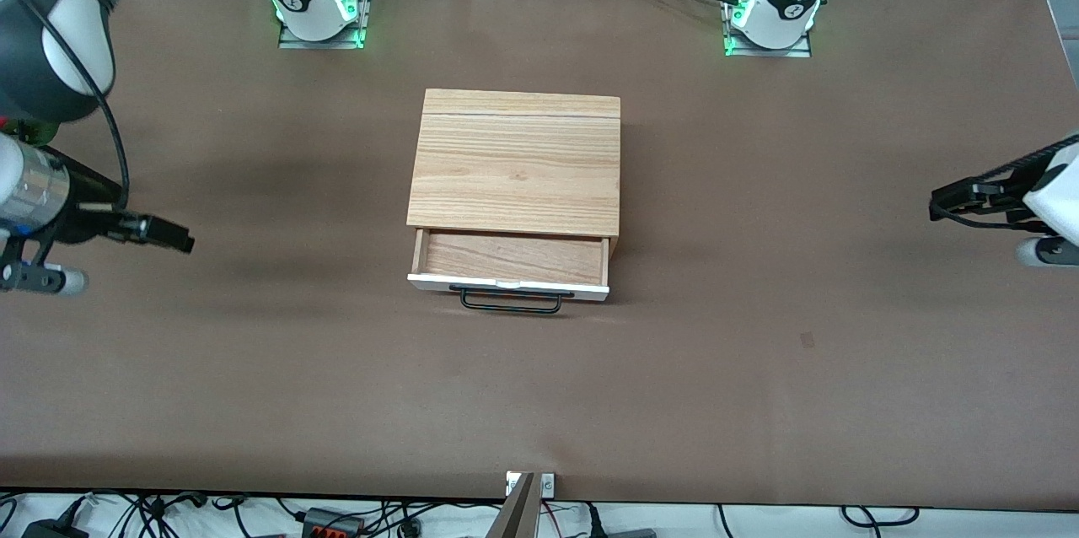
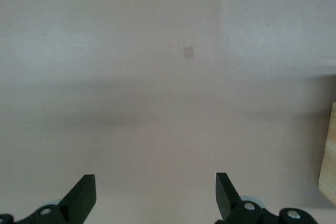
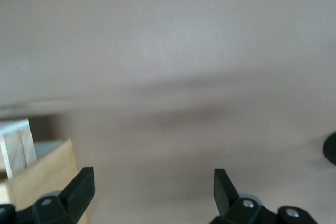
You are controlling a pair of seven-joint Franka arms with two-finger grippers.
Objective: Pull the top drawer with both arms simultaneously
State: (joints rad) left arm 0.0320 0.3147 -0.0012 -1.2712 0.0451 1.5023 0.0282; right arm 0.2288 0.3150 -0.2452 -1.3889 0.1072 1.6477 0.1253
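The top drawer (image 1: 514,258) stands partly pulled out of the cabinet (image 1: 516,167) in the middle of the table. Its light wood inside shows, and its white front panel (image 1: 508,285) and thin black bar handle (image 1: 511,303) face the front camera. My left gripper (image 1: 934,207) hovers over the table toward the left arm's end, well apart from the drawer, open and empty (image 2: 156,182). My right gripper (image 1: 187,243) hovers toward the right arm's end, also apart, open and empty (image 3: 154,177). Neither touches the handle.
The brown table (image 1: 759,403) spreads around the cabinet. A small dark mark (image 1: 807,340) lies on it and shows in the left wrist view (image 2: 188,52). A cabinet edge shows in each wrist view (image 2: 328,156) (image 3: 44,174). A metal bracket (image 1: 528,494) sits at the table's near edge.
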